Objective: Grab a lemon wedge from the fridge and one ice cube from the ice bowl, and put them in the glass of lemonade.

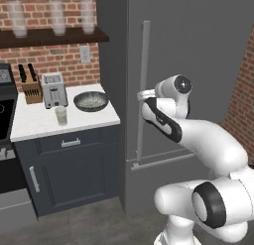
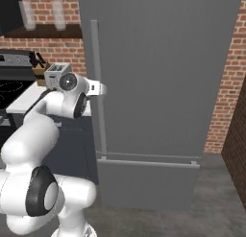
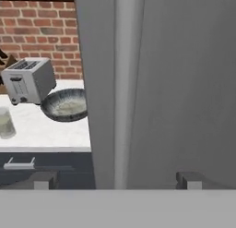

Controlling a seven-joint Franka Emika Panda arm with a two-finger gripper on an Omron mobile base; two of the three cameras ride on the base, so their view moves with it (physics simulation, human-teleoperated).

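The tall dark grey fridge (image 1: 198, 65) stands with its door closed, so the lemon wedge is hidden. My gripper (image 1: 144, 95) is open at mid-height of the long light grey handle (image 1: 144, 65). In the hand view the handle (image 3: 126, 84) runs between the two spread fingertips (image 3: 44, 180) of the gripper (image 3: 117, 181), which touch nothing. The ice bowl (image 1: 91, 100) sits on the white counter left of the fridge. In front of it stands the glass of lemonade (image 1: 61, 115). The hand view also catches the ice bowl (image 3: 67, 105) and the glass (image 3: 5, 123).
A toaster (image 1: 53, 89) and a knife block (image 1: 32, 88) stand at the back of the counter (image 1: 34, 127). A shelf (image 1: 49, 36) above carries tall frosted glasses. A stove (image 1: 5, 110) adjoins the counter on the left; a brick wall (image 2: 226, 87) lies right of the fridge.
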